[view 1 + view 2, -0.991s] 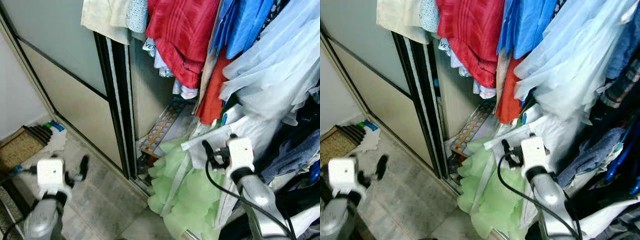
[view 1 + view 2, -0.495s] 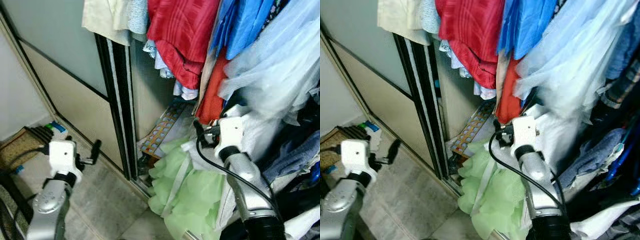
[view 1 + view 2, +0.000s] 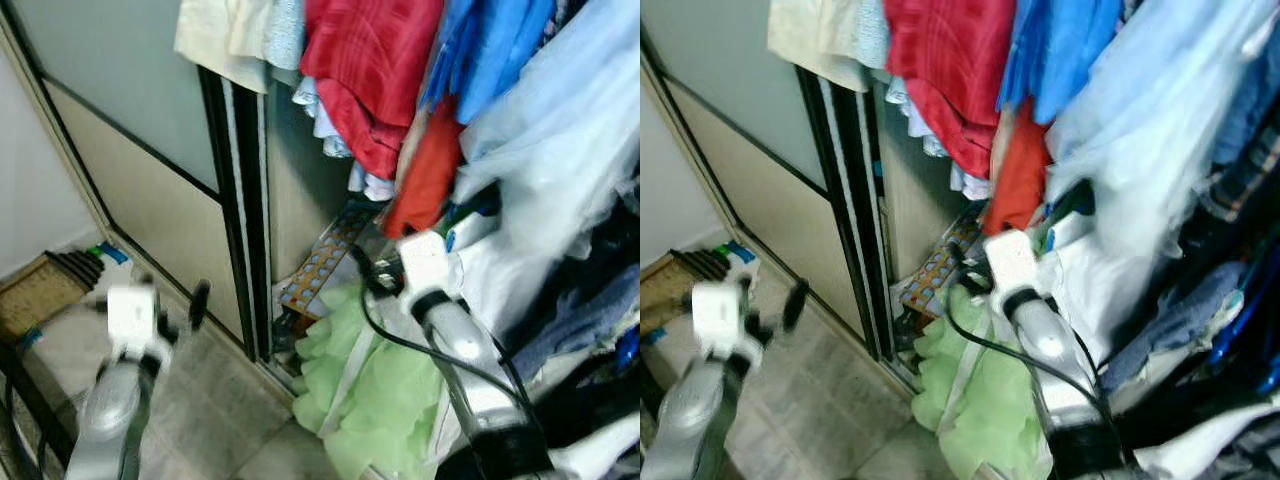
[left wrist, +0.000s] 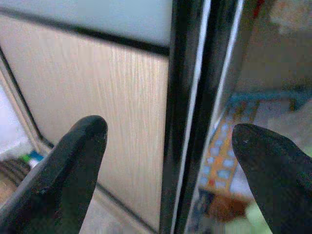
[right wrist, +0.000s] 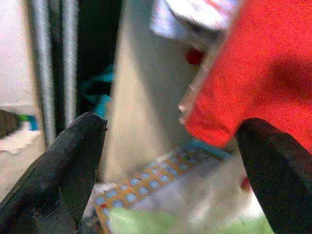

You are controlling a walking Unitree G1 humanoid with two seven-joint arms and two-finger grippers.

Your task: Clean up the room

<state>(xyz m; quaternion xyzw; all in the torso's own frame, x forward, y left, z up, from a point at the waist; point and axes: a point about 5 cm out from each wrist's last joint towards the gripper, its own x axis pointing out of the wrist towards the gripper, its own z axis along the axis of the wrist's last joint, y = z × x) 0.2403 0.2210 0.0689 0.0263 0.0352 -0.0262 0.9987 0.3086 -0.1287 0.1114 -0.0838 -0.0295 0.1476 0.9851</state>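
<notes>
Both tools spread, apparently, right tool [image 5: 170,170] facing orange garment [image 5: 258,73].

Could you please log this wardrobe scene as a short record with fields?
place: open wardrobe with a sliding door
hanging: red garment, blue garment, pale blue sheer fabric
bottom: green tulle garment, patterned orange board
left gripper: open, facing the door's edge
right gripper: open, near the orange-red garment

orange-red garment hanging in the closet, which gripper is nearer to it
Right. The right gripper is open just below the orange-red garment, almost at its hem. The left gripper is open, out before the sliding door.
</notes>
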